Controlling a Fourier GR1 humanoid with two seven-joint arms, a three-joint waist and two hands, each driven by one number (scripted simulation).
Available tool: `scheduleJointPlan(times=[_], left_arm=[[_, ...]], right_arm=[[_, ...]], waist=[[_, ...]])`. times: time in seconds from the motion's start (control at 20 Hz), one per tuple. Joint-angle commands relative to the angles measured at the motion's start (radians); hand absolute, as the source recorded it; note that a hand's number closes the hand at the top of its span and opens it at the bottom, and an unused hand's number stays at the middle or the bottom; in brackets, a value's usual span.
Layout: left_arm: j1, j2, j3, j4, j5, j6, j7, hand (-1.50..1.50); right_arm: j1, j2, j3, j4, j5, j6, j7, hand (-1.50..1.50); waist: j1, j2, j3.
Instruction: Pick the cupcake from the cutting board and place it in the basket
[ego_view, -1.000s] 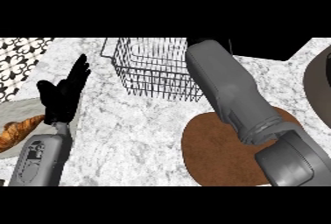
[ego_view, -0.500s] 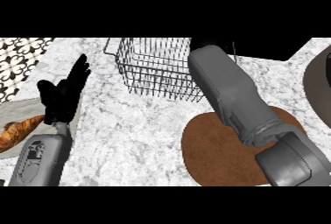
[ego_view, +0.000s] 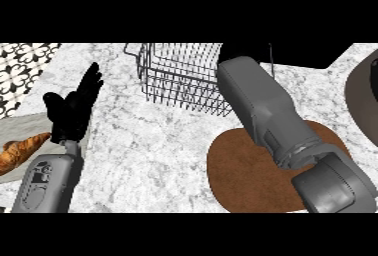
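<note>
The wire basket stands at the back centre of the counter. My right forearm reaches from the lower right across the round brown cutting board to the basket's right rim. Only a black part of my right hand shows there, at the picture's top band, and whatever it holds is hidden. No cupcake shows on the board or in the basket. My left hand rests open at the left, fingers up, holding nothing.
A croissant lies on a grey plate at the left edge. A dark round object sits at the right edge. A patterned tile area fills the far left corner.
My right forearm has shifted slightly toward the basket's right rim. The left hand has not moved.
</note>
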Motion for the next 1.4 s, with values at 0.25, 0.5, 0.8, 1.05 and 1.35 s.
scheduleJointPlan(times=[0.25, 0.5, 0.8, 1.05, 1.35], left_arm=[[0.009, -0.013, 0.0, -0.004, -0.001, 0.011, -0.018, 0.0], [0.027, 0.003, 0.004, 0.008, 0.008, -0.014, -0.02, 0.0], [-0.002, -0.026, -0.006, 0.033, -0.018, 0.027, -0.022, 0.0], [0.011, 0.006, 0.01, 0.014, 0.002, -0.003, -0.006, 0.0], [0.041, 0.0, 0.024, -0.003, -0.002, 0.024, -0.002, 0.0]], right_arm=[[0.033, 0.009, -0.045, 0.0, -0.053, -0.046, 0.158, 1.5], [0.032, 0.009, -0.069, 0.0, -0.08, -0.017, 0.23, 1.5], [0.009, 0.009, -0.043, -0.038, -0.058, -0.138, 0.229, -1.5], [0.011, 0.009, -0.02, -0.111, -0.034, -0.29, 0.222, -1.5], [-0.011, 0.009, -0.019, -0.202, -0.003, -0.444, 0.284, -1.5]], waist=[[0.002, -0.003, 0.0], [-0.001, -0.002, -0.001], [-0.013, 0.001, 0.0], [-0.029, -0.012, 0.0], [-0.069, -0.03, 0.0]])
